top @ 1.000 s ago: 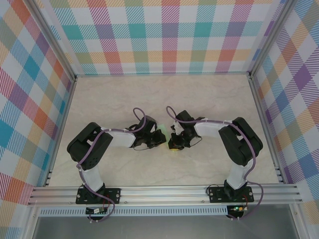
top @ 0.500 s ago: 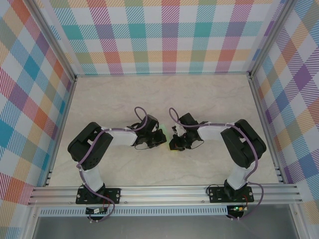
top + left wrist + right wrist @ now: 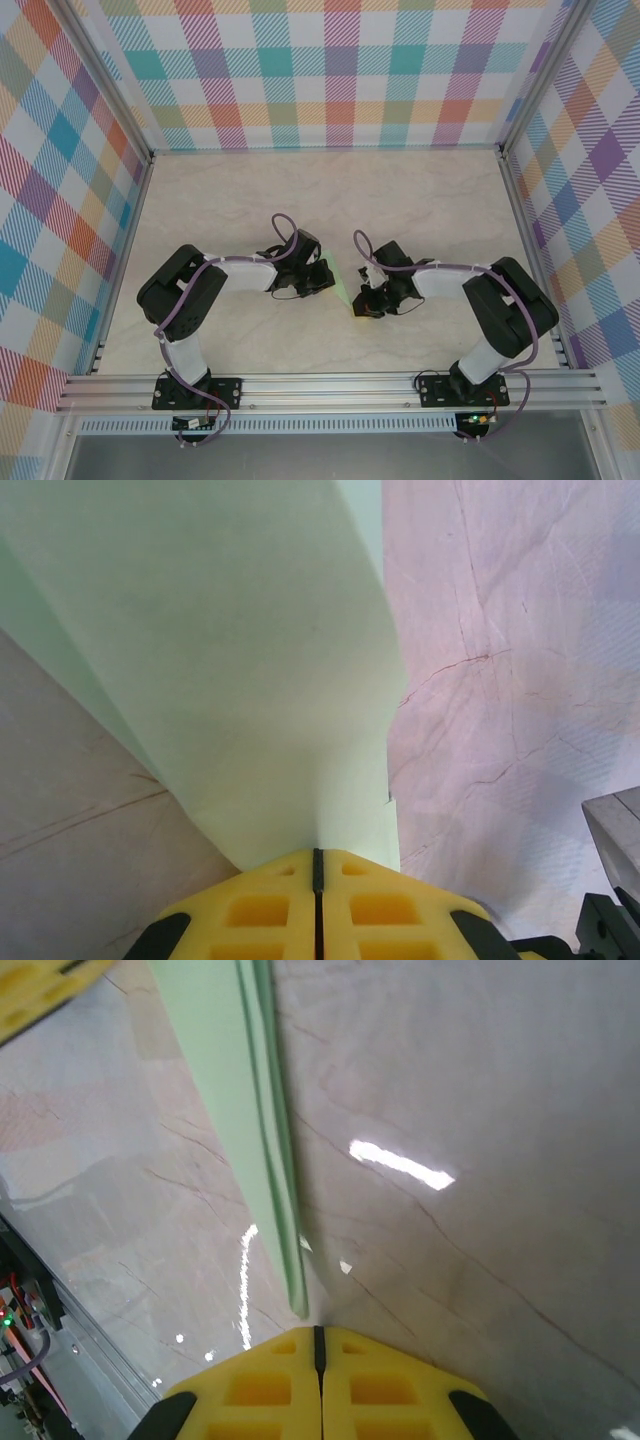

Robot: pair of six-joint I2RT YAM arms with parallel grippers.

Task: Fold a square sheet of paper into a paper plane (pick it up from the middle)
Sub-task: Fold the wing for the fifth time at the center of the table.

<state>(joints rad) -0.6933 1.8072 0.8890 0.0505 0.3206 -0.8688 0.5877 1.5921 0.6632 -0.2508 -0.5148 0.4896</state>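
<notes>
The pale green paper is folded into a long narrow dart shape, the paper plane (image 3: 346, 285), lying between the two grippers at mid-table. In the left wrist view its wide folded end (image 3: 250, 660) runs out from between my left gripper's yellow fingers (image 3: 318, 852), which are shut on it. The left gripper (image 3: 328, 277) sits at the plane's left edge. My right gripper (image 3: 362, 303) is shut with nothing in it. The plane's pointed tip (image 3: 297, 1300) ends just in front of the right gripper (image 3: 319, 1330) and slightly to the left, apart from the jaws.
The marble-patterned tabletop (image 3: 300, 200) is boxed in by plaid walls (image 3: 330, 70) and aluminium rails, with a rail (image 3: 330, 385) along the near edge. A yellow finger of the left gripper (image 3: 40, 990) shows in the right wrist view's top corner.
The right arm has pulled back to the right and nearer, off the paper. The left gripper has stayed in place, still holding the paper, and more of the green strip now shows.
</notes>
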